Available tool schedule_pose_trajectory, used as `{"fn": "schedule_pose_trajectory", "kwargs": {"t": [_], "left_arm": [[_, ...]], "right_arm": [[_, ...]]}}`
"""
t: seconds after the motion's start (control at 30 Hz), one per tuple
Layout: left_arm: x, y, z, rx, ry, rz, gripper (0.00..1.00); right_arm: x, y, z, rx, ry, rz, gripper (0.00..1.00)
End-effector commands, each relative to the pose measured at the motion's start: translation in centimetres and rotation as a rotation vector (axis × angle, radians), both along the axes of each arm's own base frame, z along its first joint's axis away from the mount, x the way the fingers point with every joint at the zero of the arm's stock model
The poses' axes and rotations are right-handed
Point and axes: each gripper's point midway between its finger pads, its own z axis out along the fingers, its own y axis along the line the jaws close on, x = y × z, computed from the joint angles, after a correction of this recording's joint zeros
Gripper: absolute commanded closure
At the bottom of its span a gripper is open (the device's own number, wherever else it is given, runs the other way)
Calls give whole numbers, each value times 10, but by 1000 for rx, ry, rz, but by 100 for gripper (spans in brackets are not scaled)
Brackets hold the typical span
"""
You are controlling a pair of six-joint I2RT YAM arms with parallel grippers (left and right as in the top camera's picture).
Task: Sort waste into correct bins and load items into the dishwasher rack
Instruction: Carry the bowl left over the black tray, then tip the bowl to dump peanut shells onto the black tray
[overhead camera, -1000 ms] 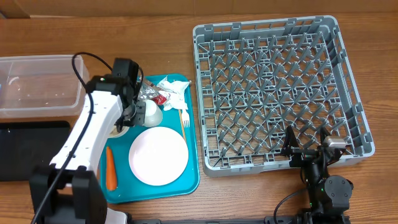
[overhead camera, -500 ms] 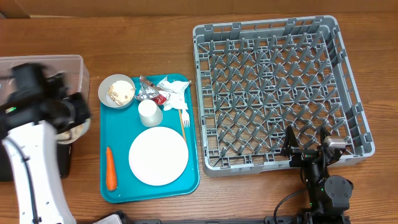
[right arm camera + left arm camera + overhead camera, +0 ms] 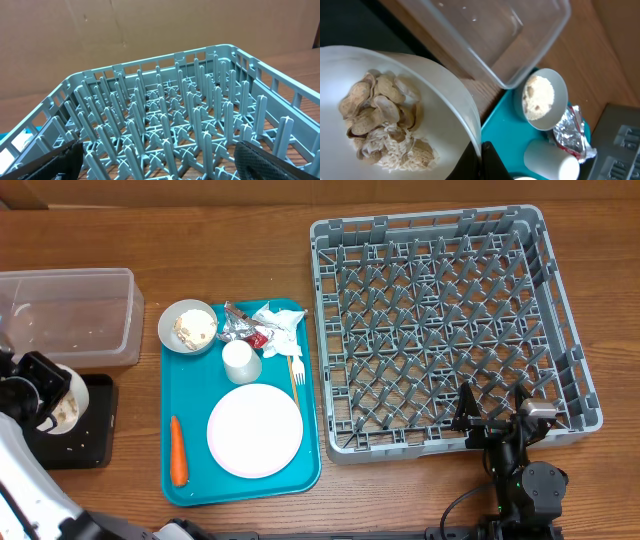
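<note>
My left gripper [image 3: 47,393] is shut on the rim of a small white bowl [image 3: 66,406], holding it tilted over the black tray [image 3: 95,435]. In the left wrist view its jaws [image 3: 481,161] pinch the bowl's rim, and the bowl [image 3: 442,107] holds beige food scraps [image 3: 375,102] and white rice-like crumbs [image 3: 400,152]. The clear tub [image 3: 65,315] sits just behind. A second bowl with scraps [image 3: 187,326], foil wrapper [image 3: 238,328], napkin [image 3: 280,323], cup [image 3: 241,361], fork [image 3: 297,370], plate [image 3: 254,430] and carrot [image 3: 178,450] lie on the teal tray [image 3: 195,395]. My right gripper [image 3: 495,418] is open and empty at the rack's [image 3: 450,320] front wall.
The rack holds nothing between its pegs [image 3: 165,115]. A few white crumbs lie on the black tray. The teal tray sits between the bins and the rack.
My left arm has carried one bowl off the teal tray leftward to above the black tray. The right arm has not moved.
</note>
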Motion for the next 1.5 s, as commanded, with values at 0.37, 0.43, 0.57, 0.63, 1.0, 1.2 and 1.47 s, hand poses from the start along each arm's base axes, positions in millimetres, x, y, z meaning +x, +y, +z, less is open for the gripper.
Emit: {"fn": "schedule_pose_trajectory", "kwargs": {"t": [0.37,0.43,0.57,0.63,1.0,1.2,1.47], "left_arm": [[7,42,-20,-152,-207,-13,96],[4,49,-22,-177,-247,-12,96],[0,62,-23,-229,-345,-18,96],[-1,66,-23,-255,-394,-23,96],[0,75,-32,-416,-615,-65,96],[-9,80,-13,-418,-797,-99,96],[-34,96,-19,-411,-795,-7,96]], "right_arm": [[0,-1,1,-4,-10,-2,0],[0,-1,1,-4,-10,-2,0],[0,-1,1,-4,-10,-2,0],[0,-1,1,-4,-10,-2,0],[0,-1,1,-4,-10,-2,0],[0,-1,1,-4,-10,-2,0],[0,-1,1,-4,-10,-2,0]]}}
